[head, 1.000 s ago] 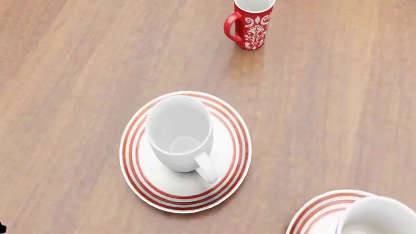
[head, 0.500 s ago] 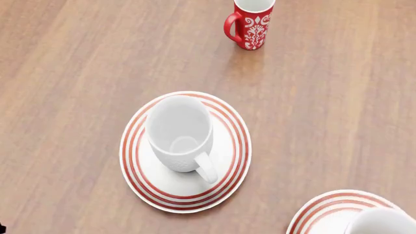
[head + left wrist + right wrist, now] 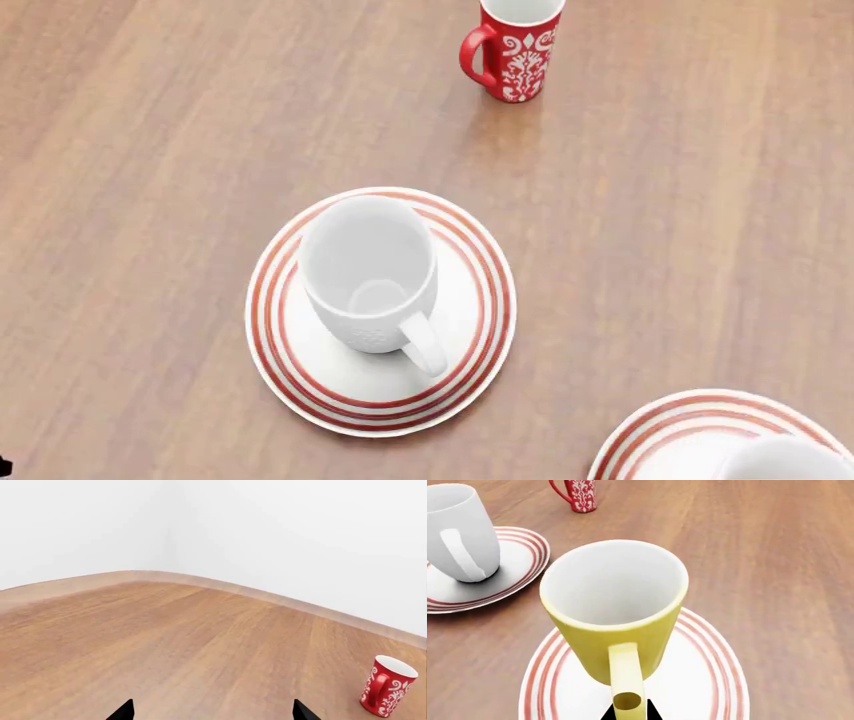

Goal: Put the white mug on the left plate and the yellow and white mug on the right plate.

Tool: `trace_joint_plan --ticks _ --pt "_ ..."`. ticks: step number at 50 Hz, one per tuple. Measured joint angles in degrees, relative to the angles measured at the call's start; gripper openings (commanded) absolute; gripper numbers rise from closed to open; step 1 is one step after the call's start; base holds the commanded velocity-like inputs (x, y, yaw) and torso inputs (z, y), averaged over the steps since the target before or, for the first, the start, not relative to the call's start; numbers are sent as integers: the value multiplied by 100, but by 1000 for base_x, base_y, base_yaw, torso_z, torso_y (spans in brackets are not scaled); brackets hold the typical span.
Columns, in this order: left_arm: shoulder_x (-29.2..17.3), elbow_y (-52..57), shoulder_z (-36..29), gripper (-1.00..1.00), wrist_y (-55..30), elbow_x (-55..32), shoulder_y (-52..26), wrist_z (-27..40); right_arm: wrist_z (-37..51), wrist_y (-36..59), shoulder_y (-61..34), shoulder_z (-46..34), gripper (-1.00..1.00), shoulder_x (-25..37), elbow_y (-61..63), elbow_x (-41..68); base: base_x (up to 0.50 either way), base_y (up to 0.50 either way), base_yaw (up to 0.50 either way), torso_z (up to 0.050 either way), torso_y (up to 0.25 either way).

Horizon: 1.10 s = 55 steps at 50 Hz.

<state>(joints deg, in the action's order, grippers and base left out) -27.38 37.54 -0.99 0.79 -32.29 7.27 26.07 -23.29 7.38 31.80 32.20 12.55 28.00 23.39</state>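
— Mugs first: where do they stand?

— My head view has the white mug (image 3: 367, 272) upright on the left plate (image 3: 287, 370), a little off centre toward the far side, handle turned toward me and to my right. The yellow and white mug (image 3: 615, 607) is over the right plate (image 3: 707, 685), upright, its yellow handle pointing back at my right wrist camera. Whether its base touches the plate, I cannot tell.

— And your right end effector?

— Only dark tips (image 3: 642, 711) show at the edge of the right wrist view, tight against the handle's lower end — closed on that handle.

— The left one?

— My left end effector (image 3: 212, 711) hangs over bare desk (image 3: 167, 640), its two dark fingertips (image 3: 123, 711) spread wide apart with nothing between them. A red mug with a white pattern (image 3: 387, 686) stands well off to one side, away from both plates.
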Motion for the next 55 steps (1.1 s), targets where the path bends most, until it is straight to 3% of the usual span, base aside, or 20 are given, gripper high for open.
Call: trace_joint_plan --ticks 41,42,55 --pt "-35 -9 -27 100 -19 -28 -7 61 8 -52 -346 -239 -100 79 -674 -52 0 0 0 0 0" --pt "-36 -9 -27 100 -20 -30 -9 62 13 -55 -352 -242 100 78 -687 -55 0 0 0 0 0" --pt "-53 6 -28 100 -29 -46 -21 86 29 -161 -350 -229 100 55 -646 -25 0 0 0 0 1"
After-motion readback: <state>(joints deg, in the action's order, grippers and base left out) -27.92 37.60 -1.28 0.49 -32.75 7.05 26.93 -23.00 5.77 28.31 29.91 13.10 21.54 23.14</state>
